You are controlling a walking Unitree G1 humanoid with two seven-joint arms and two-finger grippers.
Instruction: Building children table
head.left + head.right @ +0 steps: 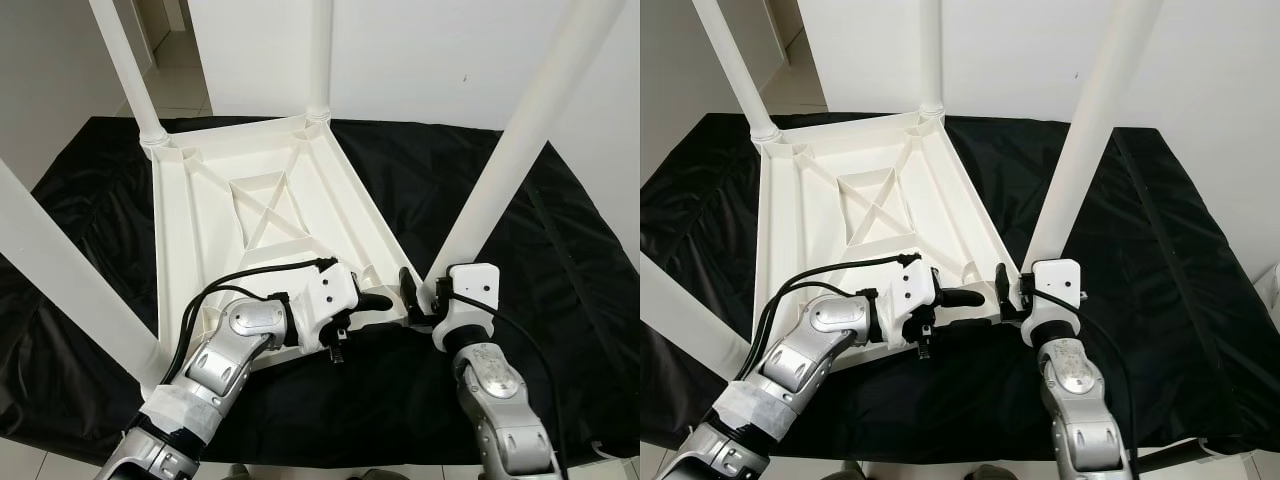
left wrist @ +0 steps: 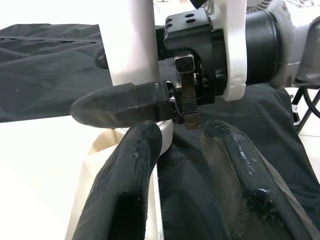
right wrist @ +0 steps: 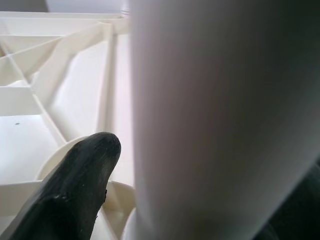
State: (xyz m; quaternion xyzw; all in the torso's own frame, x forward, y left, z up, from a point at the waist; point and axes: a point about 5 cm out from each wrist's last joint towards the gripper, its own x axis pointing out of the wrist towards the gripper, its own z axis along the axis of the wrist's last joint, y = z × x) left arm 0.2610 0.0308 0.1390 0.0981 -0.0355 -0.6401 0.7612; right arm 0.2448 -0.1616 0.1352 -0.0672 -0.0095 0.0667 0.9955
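Observation:
A white children's table (image 1: 260, 210) lies upside down on a black cloth, all of its legs pointing up. My right gripper (image 1: 418, 290) is at the near right leg (image 1: 520, 140) just above its corner socket. In the right wrist view that leg (image 3: 225, 115) stands close beside one black finger (image 3: 80, 175). My left gripper (image 1: 372, 305) reaches in from the left at the same corner and is open. In the left wrist view one of its fingers (image 2: 135, 165) rests against the table's rim, the other over the cloth, below the right gripper's finger (image 2: 120, 105).
The black cloth (image 1: 560, 230) covers a work table under the children's table. Three more white legs rise at the far left (image 1: 125, 65), far right (image 1: 320, 55) and near left (image 1: 60, 280). A white wall stands behind, and pale tiles (image 1: 25, 455) show at the cloth's near edge.

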